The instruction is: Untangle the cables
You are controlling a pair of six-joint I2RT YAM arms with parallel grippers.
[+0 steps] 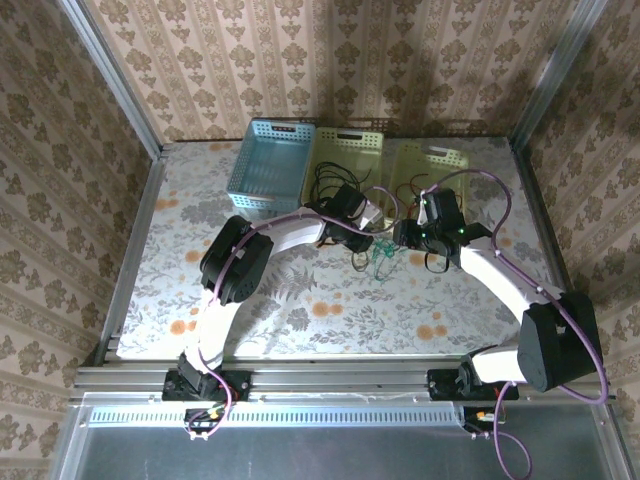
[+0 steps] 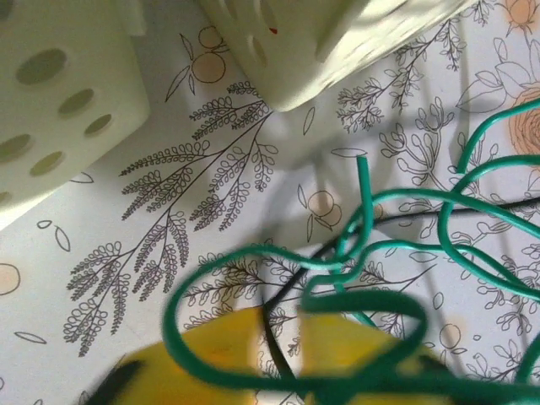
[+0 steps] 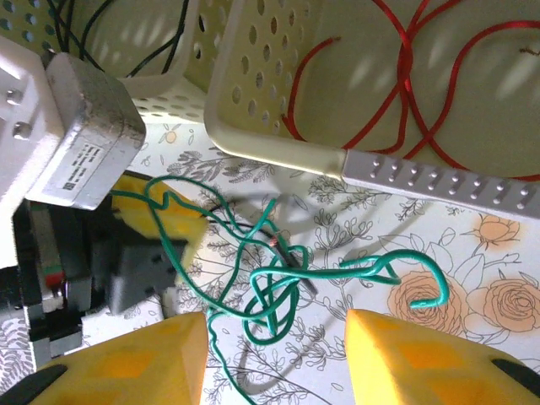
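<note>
A knotted green cable (image 3: 283,291) lies on the flowered table between the two grippers, small in the top view as the green cable (image 1: 381,258). My left gripper (image 2: 283,325) is still slightly open, with a loop of the green cable (image 2: 371,299) across its fingers, and a thin black cable (image 2: 283,354) runs through the narrow gap between its yellow fingers. My right gripper (image 3: 274,325) hangs open just above the knot, its fingers either side of it and touching nothing. A red cable (image 3: 405,76) lies in the yellow basket (image 3: 278,152). Black cables (image 1: 330,180) sit in the middle basket.
Three baskets stand in a row at the back: blue (image 1: 270,165), pale green (image 1: 350,140), yellow (image 1: 440,160). Two basket corners (image 2: 337,42) sit close ahead of the left gripper (image 1: 362,238). The right gripper (image 1: 410,238) is right next to it. Metal posts frame the table.
</note>
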